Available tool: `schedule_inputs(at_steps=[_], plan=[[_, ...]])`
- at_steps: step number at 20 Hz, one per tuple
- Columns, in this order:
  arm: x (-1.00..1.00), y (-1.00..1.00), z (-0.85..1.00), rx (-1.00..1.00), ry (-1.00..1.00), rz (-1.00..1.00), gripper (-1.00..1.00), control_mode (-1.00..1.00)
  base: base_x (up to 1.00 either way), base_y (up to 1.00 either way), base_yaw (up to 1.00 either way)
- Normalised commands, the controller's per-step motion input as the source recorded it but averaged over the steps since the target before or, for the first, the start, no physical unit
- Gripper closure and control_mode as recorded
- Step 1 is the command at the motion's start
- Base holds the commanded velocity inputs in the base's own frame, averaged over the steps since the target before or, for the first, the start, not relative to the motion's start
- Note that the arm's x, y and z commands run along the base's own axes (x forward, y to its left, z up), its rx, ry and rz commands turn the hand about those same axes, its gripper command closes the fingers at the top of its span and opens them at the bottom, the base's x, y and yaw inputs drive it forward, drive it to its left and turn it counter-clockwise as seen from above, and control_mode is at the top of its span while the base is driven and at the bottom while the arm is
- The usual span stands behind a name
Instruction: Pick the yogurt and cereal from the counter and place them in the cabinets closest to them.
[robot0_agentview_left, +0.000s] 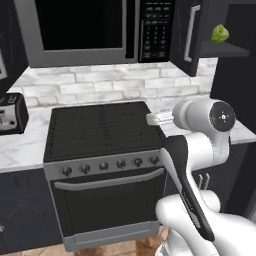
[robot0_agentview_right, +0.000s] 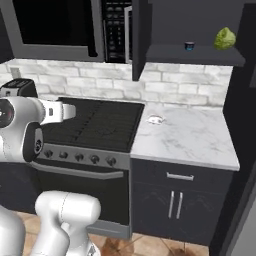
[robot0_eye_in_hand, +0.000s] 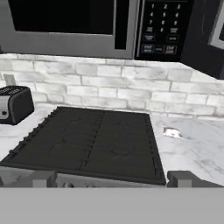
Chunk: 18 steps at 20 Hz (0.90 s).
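2 fingertips of the hand (robot0_eye_in_hand: 112, 178) stand wide apart, gripping nothing, above the matte black stove (robot0_eye_in_hand: 92, 144). Tiny round yogurt (robot0_agentview_right: 189, 46) sits on the open cabinet's (robot0_agentview_right: 192, 54) flat shelf, over veined marble counter (robot0_agentview_right: 190, 137).

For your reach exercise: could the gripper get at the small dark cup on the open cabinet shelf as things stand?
Probably yes: the cabinet door stands open and the yogurt sits about midway back on the shelf, unobstructed, though the open gripper hangs low over the stove.
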Motion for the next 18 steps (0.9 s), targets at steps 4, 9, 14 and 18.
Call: schedule_inputs(at_steps=[4,9,14,18], plan=[[0.0,0.0,0.0,0.0,0.0,0.0,-1.0,1.0,-0.27,0.61,0.0],[0.0,0.0,0.0,0.0,0.0,0.0,-1.0,1.0,-0.26,0.62,0.0],[0.0,0.0,0.0,0.0,0.0,0.0,-1.0,1.0,-0.26,0.62,0.0],[0.0,0.0,0.0,0.0,0.0,0.0,-1.0,1.0,-0.26,0.62,0.0]])
